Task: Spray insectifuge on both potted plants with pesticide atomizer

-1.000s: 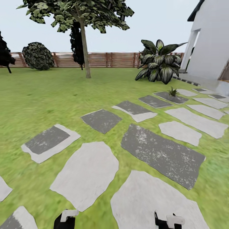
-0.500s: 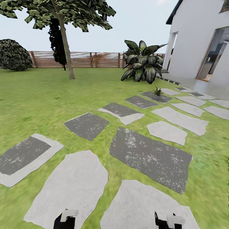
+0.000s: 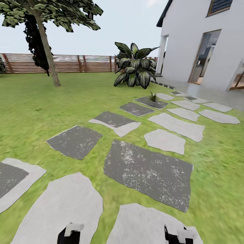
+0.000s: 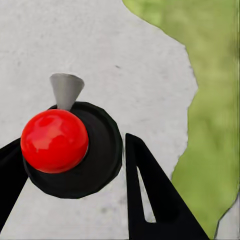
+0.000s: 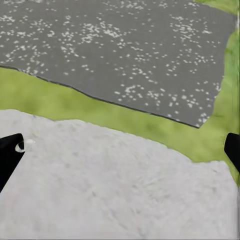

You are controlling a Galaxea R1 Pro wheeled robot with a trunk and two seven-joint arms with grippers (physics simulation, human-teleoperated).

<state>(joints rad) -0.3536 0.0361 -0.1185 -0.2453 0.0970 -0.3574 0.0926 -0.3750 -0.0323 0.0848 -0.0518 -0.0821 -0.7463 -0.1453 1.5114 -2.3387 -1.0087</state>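
One potted plant (image 3: 153,97) stands far ahead in the head view, on a dark stepping stone (image 3: 150,102) near the bush (image 3: 134,69), probably set out for spraying; I count two trees (image 3: 44,37). One red ball on a black disc sits between the left gripper's (image 4: 75,165) fingers; grip uncertain. Two spread fingertips show the right gripper (image 5: 120,150) empty, wide apart over pale stone.
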